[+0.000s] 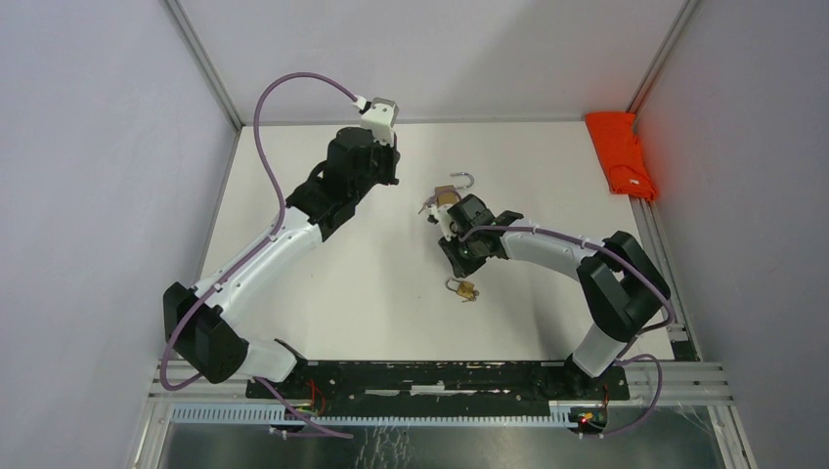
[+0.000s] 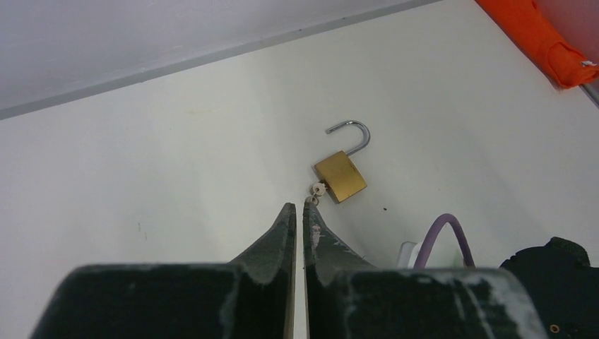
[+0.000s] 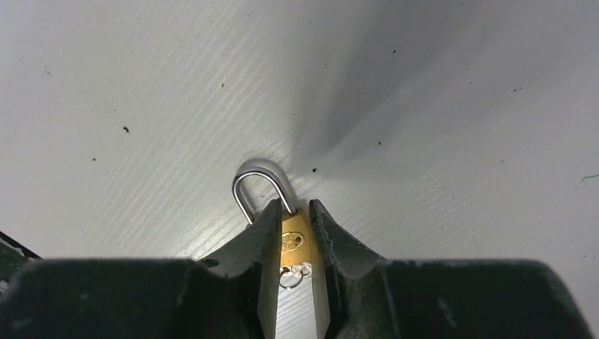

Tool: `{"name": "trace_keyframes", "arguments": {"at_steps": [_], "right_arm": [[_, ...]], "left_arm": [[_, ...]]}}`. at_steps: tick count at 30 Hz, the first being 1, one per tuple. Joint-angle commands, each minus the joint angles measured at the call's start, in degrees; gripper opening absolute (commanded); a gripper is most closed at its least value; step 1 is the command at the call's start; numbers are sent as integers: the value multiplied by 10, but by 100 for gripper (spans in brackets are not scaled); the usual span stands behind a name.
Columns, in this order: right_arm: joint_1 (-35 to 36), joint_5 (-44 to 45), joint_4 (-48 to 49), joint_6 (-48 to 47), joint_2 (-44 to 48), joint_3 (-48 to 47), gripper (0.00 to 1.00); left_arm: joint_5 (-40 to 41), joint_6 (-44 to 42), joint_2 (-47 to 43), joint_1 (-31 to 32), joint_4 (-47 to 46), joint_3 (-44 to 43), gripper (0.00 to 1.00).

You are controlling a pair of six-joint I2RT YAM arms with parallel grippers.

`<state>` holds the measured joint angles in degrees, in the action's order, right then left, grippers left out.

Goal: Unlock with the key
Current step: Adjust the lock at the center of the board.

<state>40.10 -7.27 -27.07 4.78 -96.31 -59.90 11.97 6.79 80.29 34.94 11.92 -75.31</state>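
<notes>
A brass padlock (image 1: 448,196) (image 2: 340,176) lies flat on the white table (image 1: 323,293), and its steel shackle (image 2: 351,134) is swung open. The key (image 2: 318,189) sticks out of its bottom end with a small ring on it. My left gripper (image 2: 297,207) (image 1: 391,174) is shut on nothing, its tips high above the table. In the right wrist view another padlock (image 3: 293,240) and its key (image 3: 295,270) show through the gap of my right gripper (image 3: 292,203) (image 1: 452,217). Its jaws are parted and stand over the lock, covering the lock's sides. No fingers are around the lock in the left wrist view.
A second brass padlock (image 1: 463,289), closed, lies nearer the arm bases. An orange cloth (image 1: 622,154) (image 2: 537,35) sits on the rail at the back right. White walls close in the table's back and sides. The right arm's purple cable (image 2: 445,233) is near the lock.
</notes>
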Motion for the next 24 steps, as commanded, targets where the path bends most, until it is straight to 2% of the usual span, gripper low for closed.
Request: {"name": "trace_keyframes", "arguments": {"at_steps": [1,10,20,24], "right_arm": [[7,19,-17,-30,-10,-2,25],[22,7,-6,-43,-15,4,26],[33,13,-7,-58,-63,2,25],[35,32,-8,-59,-72,1,6]], "left_arm": [[15,5,-24,-2,-18,0,12],[18,4,-19,-2,-19,0,12],[25,1,-21,-2,-20,3,12],[31,-2,-24,-2,-20,5,12]]}}
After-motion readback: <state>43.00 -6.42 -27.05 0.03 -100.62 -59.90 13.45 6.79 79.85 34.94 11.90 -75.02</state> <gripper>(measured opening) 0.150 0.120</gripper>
